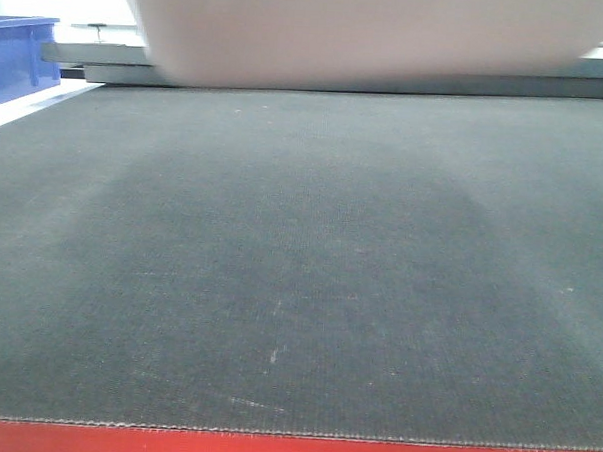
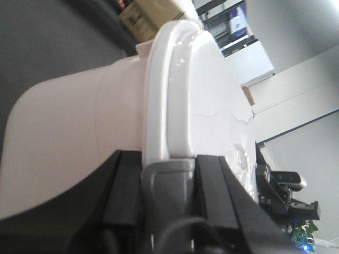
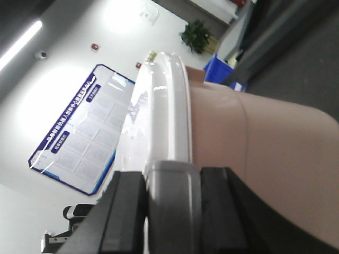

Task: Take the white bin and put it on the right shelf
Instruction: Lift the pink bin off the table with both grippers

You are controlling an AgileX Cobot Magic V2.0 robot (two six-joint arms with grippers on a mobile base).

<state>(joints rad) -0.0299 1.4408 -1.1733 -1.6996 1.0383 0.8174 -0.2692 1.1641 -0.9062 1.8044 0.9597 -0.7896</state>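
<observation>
The white bin (image 1: 370, 39) hangs at the top of the front view, its pale underside clear of the dark mat (image 1: 300, 266). In the left wrist view my left gripper (image 2: 168, 169) is shut on the bin's grey end handle (image 2: 167, 188), below the glossy lid (image 2: 201, 95) and the pinkish tub wall (image 2: 79, 132). In the right wrist view my right gripper (image 3: 172, 180) is shut on the other grey handle (image 3: 172, 198), with the lid rim (image 3: 164, 106) above it and the tub wall (image 3: 254, 137) beside it. The right shelf is out of view.
A blue bin (image 1: 19, 54) stands at the mat's far left. A red frame edge (image 1: 292, 451) runs along the near side. Grey metal rails (image 1: 98, 62) lie behind the mat. A cardboard box (image 2: 148, 16) and more blue bins (image 3: 222, 71) sit beyond.
</observation>
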